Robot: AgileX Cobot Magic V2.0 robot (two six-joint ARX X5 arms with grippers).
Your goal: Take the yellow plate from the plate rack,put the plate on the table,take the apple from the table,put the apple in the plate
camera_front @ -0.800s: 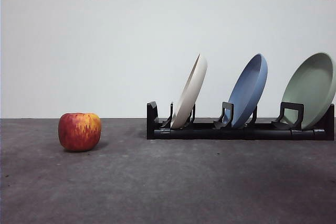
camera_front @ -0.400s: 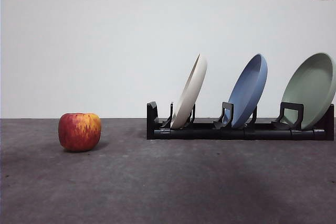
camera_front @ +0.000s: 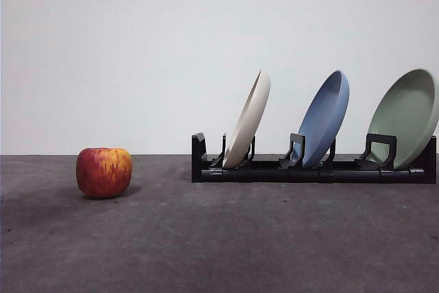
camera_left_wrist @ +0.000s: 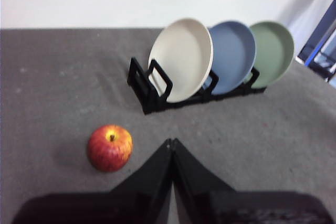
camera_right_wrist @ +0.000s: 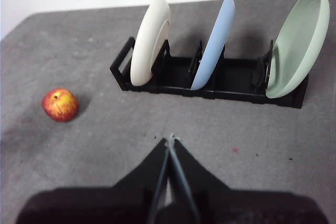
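Plate first: the yellow plate (camera_front: 248,120) leans in the end slot of the plate rack (camera_front: 312,169), nearest the apple (camera_front: 103,171), which sits apart on the counter (camera_front: 219,238). Nothing you need has moved over the last second; only a faint shadow seems to shift. Your left gripper (camera_left_wrist: 171,142) and right gripper (camera_right_wrist: 169,141) hover high, jaws together, holding nothing.

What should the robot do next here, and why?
Probably open the right gripper and move it toward the yellow plate. That plate stands in the plate rack, the apple sits apart on the table, and both grippers are shut, holding nothing.
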